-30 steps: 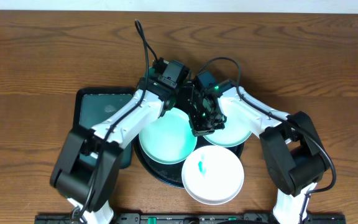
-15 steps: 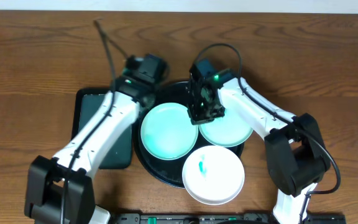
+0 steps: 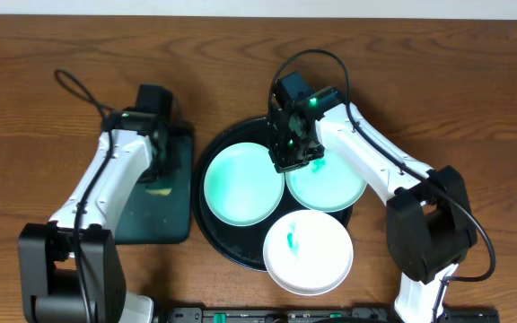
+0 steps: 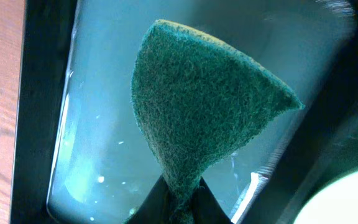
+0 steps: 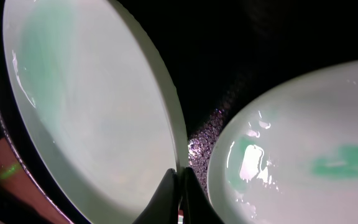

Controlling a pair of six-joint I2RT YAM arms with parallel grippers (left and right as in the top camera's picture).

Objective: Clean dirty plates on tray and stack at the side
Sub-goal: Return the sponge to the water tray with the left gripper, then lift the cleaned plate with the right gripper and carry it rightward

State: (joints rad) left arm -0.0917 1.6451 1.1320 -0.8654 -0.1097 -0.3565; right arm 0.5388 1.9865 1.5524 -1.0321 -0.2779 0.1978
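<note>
Round tray [image 3: 223, 145] is sitting mid-tabletop [image 3: 61, 54], rectangular tray [image 3: 164, 220] lying just left of it with the scouring pad [image 4: 197, 112] hanging over it. Left plate [image 3: 243, 184] is held tilted up by the right gripper, right plate [image 3: 330, 187] is lying in the round tray. Front plate [image 3: 308, 256] is overhanging its front rim.

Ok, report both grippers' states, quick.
Left gripper: shut on the green scouring pad.
Right gripper: shut on the rim of the mint plate.

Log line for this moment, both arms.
left fingers: shut on green pad, over dark-green tray | right fingers: shut on left mint plate rim, over black tray | white plate: teal smear | stack: none yet
</note>
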